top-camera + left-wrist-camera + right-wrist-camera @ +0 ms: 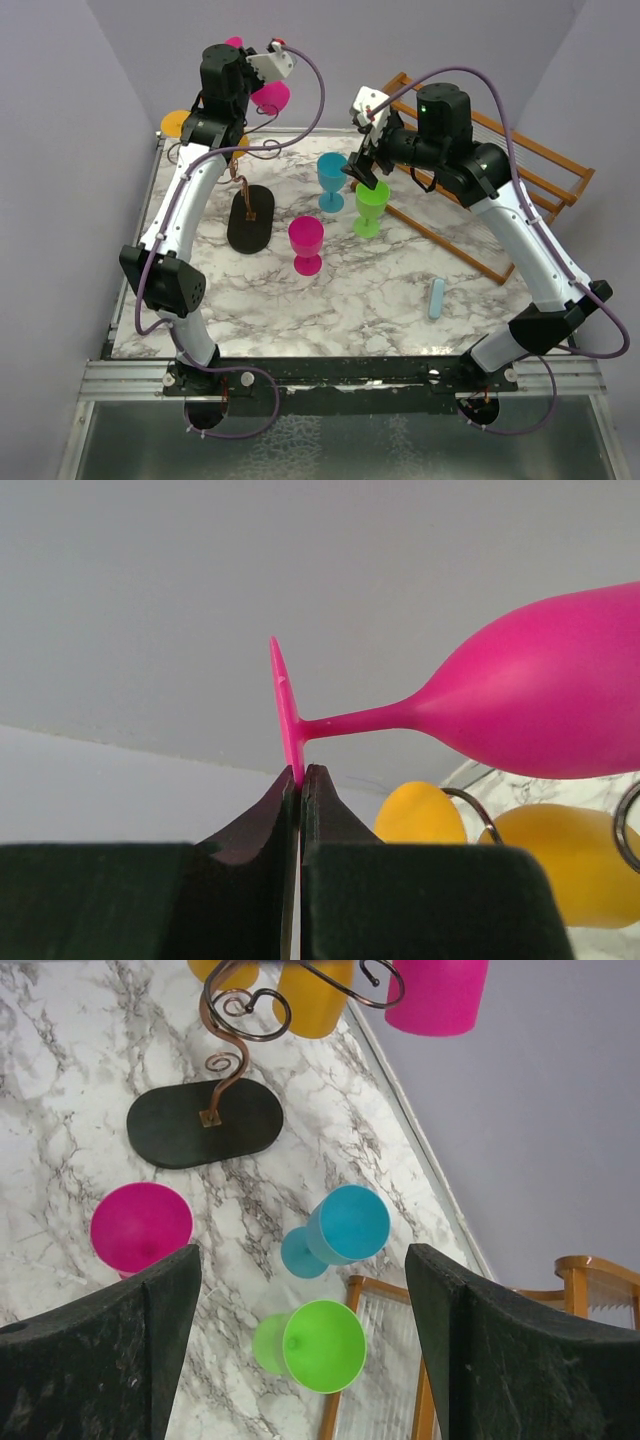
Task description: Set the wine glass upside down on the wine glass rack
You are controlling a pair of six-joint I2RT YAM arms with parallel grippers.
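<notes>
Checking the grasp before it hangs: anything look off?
Yes. The left gripper pinches the pink wine glass only by the rim of its foot; stem and bowl jut sideways off its jaws, a thin hold. Nothing looks spilled or broken.

I see pale lilac walls [60,120] closing round a white marble bench [380,300] on three sides; an aluminium rail [120,378] runs along its near edge.
</notes>
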